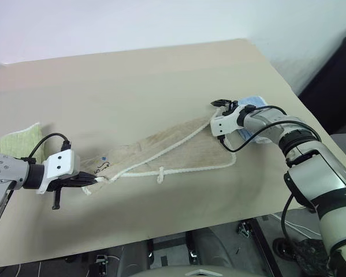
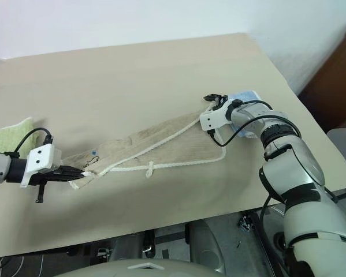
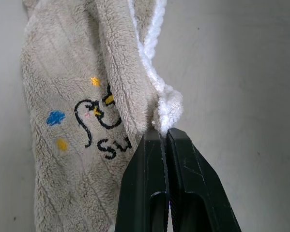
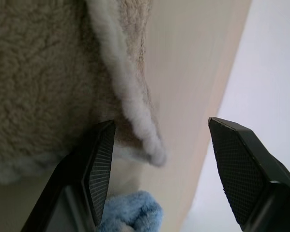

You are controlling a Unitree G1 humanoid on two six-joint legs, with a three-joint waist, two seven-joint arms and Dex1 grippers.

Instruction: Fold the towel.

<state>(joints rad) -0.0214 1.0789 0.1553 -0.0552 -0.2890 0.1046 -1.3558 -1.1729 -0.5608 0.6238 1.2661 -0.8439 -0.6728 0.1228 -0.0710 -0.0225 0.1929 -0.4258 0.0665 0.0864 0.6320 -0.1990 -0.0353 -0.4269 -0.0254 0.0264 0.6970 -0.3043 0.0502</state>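
1. My left gripper (image 1: 85, 181) is closed tight on a corner of the towel (image 1: 178, 151); in my left wrist view the 2 black fingers (image 3: 149, 183) press together with the white corded edging (image 3: 168, 107) pinched at their tips.
2. The towel is beige-tan terry and lies on the tabletop (image 1: 161, 81), drawn out long from my left gripper toward my right gripper (image 1: 224, 104), narrow at my left end and fanning wider toward the right.
3. Near the left end I can see dark embroidered lettering (image 3: 103, 125) with small yellow dots and a blue spot beside it.
4. White cord runs along the towel's near edge, and a small white loop (image 1: 160, 175) hangs off that edge about midway.
5. My right gripper is at the towel's far right corner with its jaws standing apart, holding nothing. In my right wrist view 1 finger (image 4: 100, 166) is next to the fluffy white edge and the other is well clear, over the tabletop's far edge.
6. A light blue folded towel (image 1: 255, 101) lies just behind my right wrist, partly hidden by it.
7. A light green folded towel (image 1: 17, 141) rests on the tabletop at the left, near my left arm and apart from the beige towel.
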